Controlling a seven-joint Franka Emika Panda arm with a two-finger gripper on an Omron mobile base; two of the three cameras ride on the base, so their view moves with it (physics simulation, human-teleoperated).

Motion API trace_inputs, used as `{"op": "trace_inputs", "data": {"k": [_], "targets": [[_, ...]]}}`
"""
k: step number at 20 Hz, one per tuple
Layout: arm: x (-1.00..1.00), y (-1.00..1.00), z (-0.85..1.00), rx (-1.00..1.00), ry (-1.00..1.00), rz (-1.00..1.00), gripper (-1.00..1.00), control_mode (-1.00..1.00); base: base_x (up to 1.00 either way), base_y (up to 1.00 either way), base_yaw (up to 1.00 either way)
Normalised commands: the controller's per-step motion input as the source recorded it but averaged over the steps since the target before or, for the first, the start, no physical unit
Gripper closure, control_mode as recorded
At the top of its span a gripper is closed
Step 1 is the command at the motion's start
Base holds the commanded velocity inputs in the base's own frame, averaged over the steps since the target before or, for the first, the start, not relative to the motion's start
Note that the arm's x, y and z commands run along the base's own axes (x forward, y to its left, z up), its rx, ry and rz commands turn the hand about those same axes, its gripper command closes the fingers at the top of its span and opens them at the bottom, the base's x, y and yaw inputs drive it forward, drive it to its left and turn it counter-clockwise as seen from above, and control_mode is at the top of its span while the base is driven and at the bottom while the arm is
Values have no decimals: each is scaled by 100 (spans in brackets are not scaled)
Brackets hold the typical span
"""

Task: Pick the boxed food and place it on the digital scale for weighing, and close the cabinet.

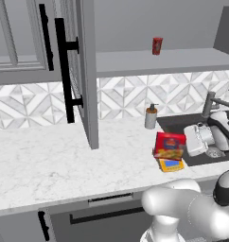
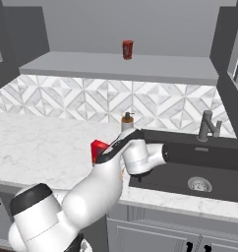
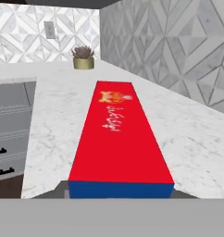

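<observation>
The cabinet (image 1: pixel 85 71) door stood wide open at left, a clash risk for the arm. Rightward, the boxed food (image 1: pixel 170 145) lay over the digital scale (image 1: pixel 171 165) (bigger than it), so it might tip on release; the gripper (image 1: pixel 188 143) was clamped on it.

Around my sink (image 2: pixel 224 170), dark and set in the marble counter (image 1: pixel 50 165): grey faucet (image 2: pixel 207 125) at its back rim; grey soap dispenser (image 1: pixel 151 116) just beside its left corner; small red can (image 1: pixel 157 46) on the shelf above; potted plant (image 3: pixel 83 57) well apart, far along the counter.
</observation>
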Motion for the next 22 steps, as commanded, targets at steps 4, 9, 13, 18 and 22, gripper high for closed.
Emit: {"op": "trace_inputs", "data": {"k": [4,9,13,18,22], "targets": [[29,-4,-3,0,0,0,100,-100,0,0,0],[27,-4,0,0,0,0,100,-100,0,0,0],[28,-5,0,0,-1,0,100,-100,0,0,0],[7,0,-17,0,-5,0,100,-100,0,0,0],[0,0,-52,0,-1,0,100,-100,0,0,0]]}}
